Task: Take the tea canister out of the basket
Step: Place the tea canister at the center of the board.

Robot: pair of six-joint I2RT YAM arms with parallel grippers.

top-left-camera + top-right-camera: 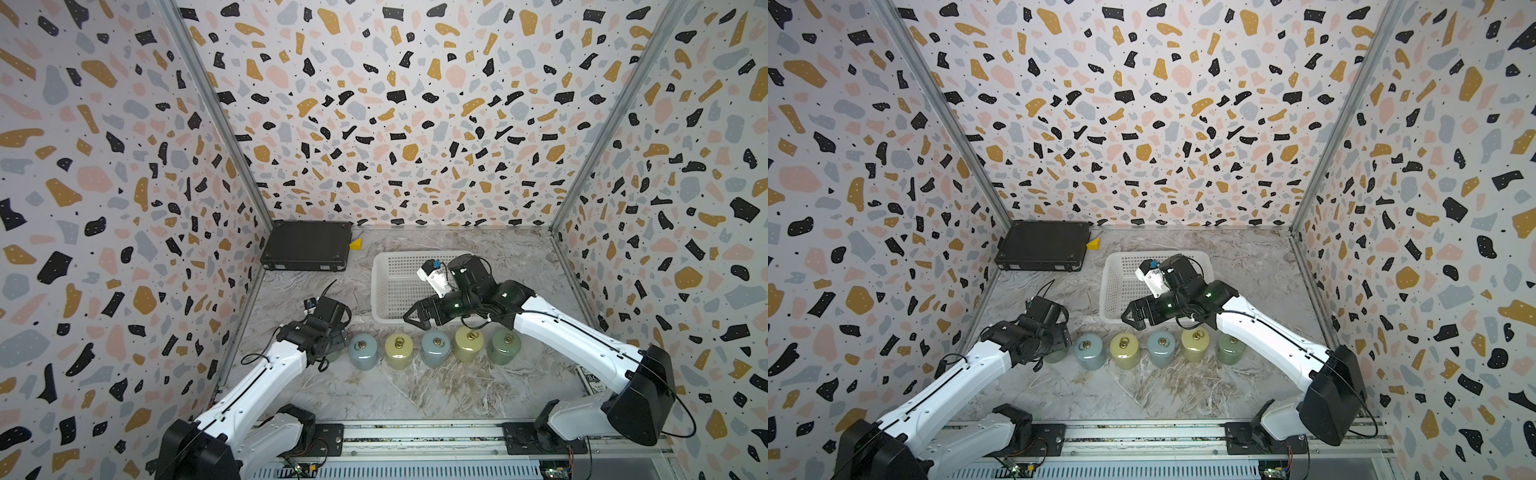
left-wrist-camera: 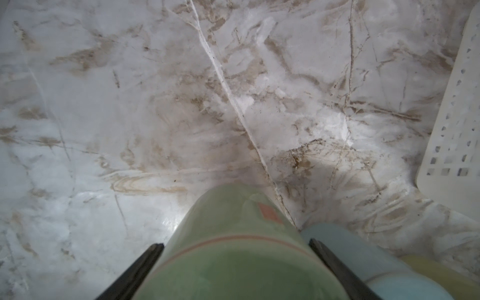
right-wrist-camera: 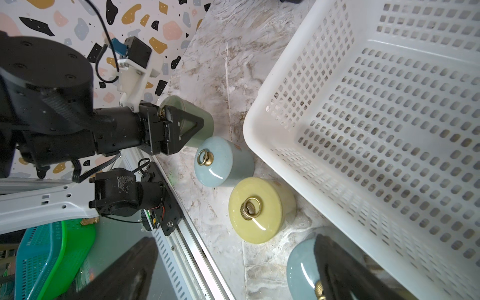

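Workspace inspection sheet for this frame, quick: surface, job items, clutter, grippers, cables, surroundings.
Surface: marble-look table, no spills seen.
Job's things: white basket, no canister seen inside; canister row stands before it.
Clutter: black case in far corner, yellow wedge beside it.
Grippers: left gripper shut on green canister at row's end; right gripper open, above basket's near edge.
Cables: left arm's cable, right arm's cable loop free.
Surroundings: speckled walls on three sides.

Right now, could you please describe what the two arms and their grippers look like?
The left arm and right arm are white shells with black joints and thin black cables. The left gripper and right gripper are black with triangular open-frame fingers.
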